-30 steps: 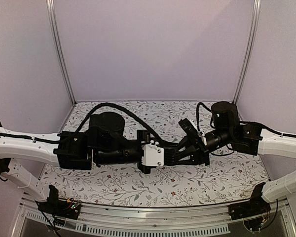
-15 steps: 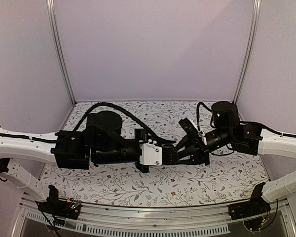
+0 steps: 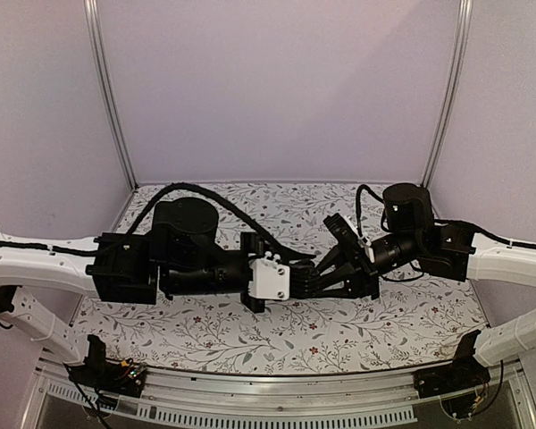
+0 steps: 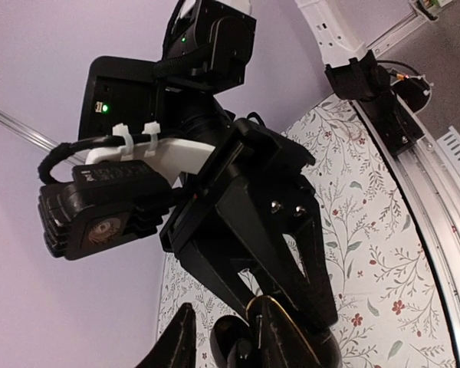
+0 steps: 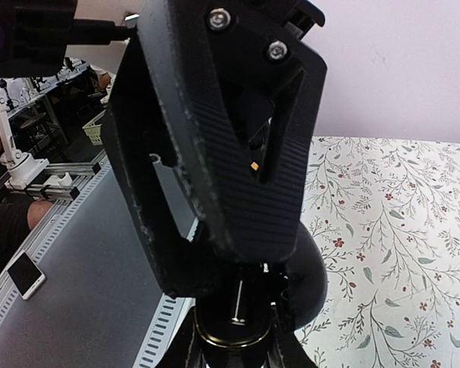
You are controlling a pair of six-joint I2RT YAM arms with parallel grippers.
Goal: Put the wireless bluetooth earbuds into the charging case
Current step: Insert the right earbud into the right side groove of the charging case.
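Right gripper (image 5: pixel 238 349), arm reaching inward above the table (image 3: pixel 214 335), is clamped on the black charging case (image 5: pixel 234 326). The case's gold-rimmed opening faces the left gripper (image 4: pixel 226 345) (tips at the rim, grip unclear). I cannot make out the earbuds or the case's long axis.

From above, the crossed fingers (image 3: pixel 347 268) hide what sits between them, while the lower edge of both wrist views cuts off the dark, gold-rimmed charging case (image 5: pixel 231 333), contents unreadable

A floral tablecloth (image 3: pixel 250 335) lies between plain lilac walls (image 3: pixel 277 89).
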